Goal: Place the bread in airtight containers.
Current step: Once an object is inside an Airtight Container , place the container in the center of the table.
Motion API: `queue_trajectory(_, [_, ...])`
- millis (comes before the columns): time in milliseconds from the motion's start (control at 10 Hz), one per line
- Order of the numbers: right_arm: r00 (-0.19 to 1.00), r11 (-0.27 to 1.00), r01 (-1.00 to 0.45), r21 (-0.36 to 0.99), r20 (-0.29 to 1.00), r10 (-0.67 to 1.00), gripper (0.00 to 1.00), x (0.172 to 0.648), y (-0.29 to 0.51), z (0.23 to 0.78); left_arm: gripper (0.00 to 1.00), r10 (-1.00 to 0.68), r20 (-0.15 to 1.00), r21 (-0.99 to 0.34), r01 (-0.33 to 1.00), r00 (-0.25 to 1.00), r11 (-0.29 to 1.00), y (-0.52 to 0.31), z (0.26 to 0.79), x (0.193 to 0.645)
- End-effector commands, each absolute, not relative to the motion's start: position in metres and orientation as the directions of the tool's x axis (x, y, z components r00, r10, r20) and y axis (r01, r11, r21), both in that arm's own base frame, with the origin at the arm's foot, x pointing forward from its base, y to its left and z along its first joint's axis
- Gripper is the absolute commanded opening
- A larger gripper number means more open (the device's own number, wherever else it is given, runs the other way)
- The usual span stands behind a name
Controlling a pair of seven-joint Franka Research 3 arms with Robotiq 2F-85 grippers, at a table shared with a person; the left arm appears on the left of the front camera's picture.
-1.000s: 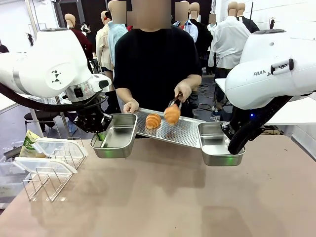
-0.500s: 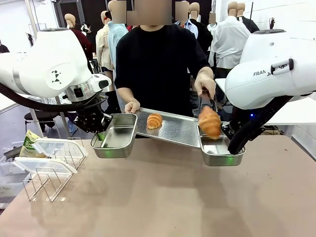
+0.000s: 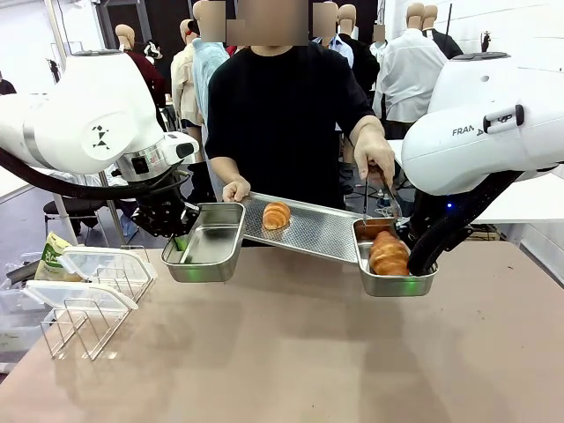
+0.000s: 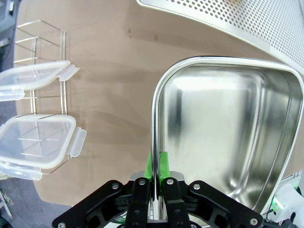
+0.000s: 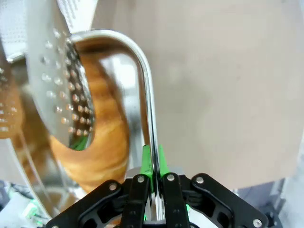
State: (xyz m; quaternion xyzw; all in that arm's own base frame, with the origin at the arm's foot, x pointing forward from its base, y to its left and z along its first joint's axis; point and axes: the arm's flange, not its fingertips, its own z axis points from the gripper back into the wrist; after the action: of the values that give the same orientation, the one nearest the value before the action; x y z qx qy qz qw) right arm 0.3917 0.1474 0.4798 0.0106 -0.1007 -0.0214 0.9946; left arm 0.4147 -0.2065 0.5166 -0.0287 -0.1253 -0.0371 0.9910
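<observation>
Your left tool (image 4: 154, 173) pinches the rim of the empty left tub (image 3: 204, 242) at the tray's (image 3: 322, 233) 9 o'clock. Your right tool (image 5: 152, 164) pinches the right tub (image 3: 397, 286) at its 3 o'clock, likely to steady both within reach of the person's tongs (image 3: 388, 198). The first croissant (image 3: 388, 254) lies in the right tub, and the second croissant (image 3: 276, 214) sits on the tray.

Brown tabletop (image 3: 291, 352) up front — white wall (image 3: 520, 26) far right, grey floor (image 3: 26, 231) at left, bright even light.

The bread (image 3: 389, 254) is ridged golden-brown, containers (image 3: 198, 270) and perforated tray (image 3: 319, 232) shiny steel, lids (image 3: 95, 262) translucent white.
</observation>
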Motion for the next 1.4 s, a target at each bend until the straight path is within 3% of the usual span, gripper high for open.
queue_trajectory(0, [0.978, 0.998, 0.050, 0.036, 0.202, -0.056, 0.00, 0.3900, 0.1473, 0.4826, 0.00, -0.063, 0.256, -0.052, 0.079, 0.965, 0.996, -0.2049, 0.5207, 0.4156])
queue_trajectory(1300, [0.978, 0.998, 0.050, 0.036, 0.202, -0.056, 0.00, 0.3900, 0.1473, 0.4826, 0.00, -0.063, 0.256, -0.052, 0.079, 0.965, 0.996, -0.2049, 0.5207, 0.4156])
